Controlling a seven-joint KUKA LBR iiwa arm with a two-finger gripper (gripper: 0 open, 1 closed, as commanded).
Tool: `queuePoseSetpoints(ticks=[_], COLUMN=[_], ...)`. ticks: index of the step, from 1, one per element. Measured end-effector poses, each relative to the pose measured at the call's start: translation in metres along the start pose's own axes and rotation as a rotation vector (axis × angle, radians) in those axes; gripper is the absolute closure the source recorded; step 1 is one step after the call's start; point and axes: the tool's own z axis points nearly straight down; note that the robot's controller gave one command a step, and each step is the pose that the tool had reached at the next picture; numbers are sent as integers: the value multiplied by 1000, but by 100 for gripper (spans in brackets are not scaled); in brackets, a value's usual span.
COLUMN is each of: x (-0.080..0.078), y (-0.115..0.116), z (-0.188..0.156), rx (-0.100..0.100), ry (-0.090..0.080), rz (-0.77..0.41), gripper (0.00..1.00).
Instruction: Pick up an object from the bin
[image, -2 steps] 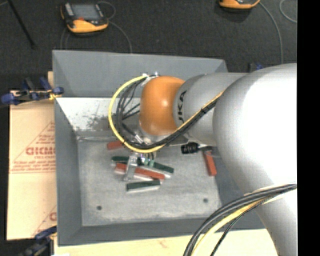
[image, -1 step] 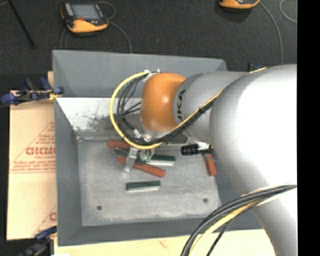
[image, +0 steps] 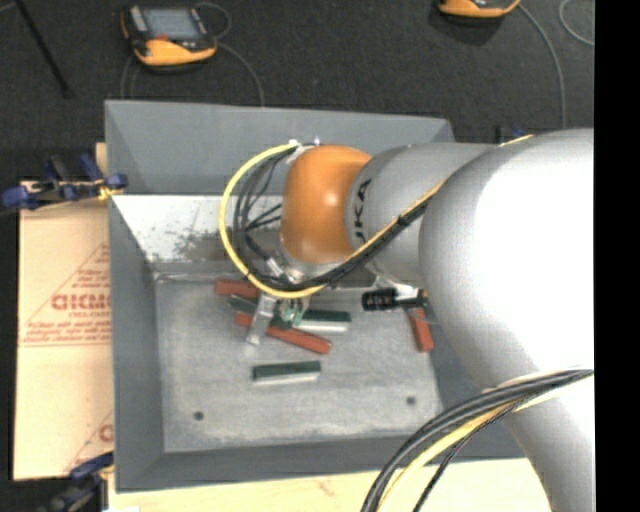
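Note:
My gripper (image: 264, 320) reaches down below the orange wrist cover into the middle of the bin, over a small cluster of sticks. A long red stick (image: 302, 340) lies slanted right under it. A short red piece (image: 243, 320) pokes out at its left. Another red stick (image: 236, 289) lies just behind, toward the back wall. A grey-green stick (image: 328, 319) sits at the gripper's right. In front of the cluster a dark green stick (image: 286, 372) lies flat on its own.
A black marker with a white band (image: 390, 298) and a red stick (image: 422, 330) lie at the right of the bin, partly under the arm. The arm covers the bin's right side and back.

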Motion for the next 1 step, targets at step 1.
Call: queuePoseSetpoints(ticks=[1], x=[1], y=[-1], z=[-3], rx=[1], ry=[2], rz=[0], gripper=[100])
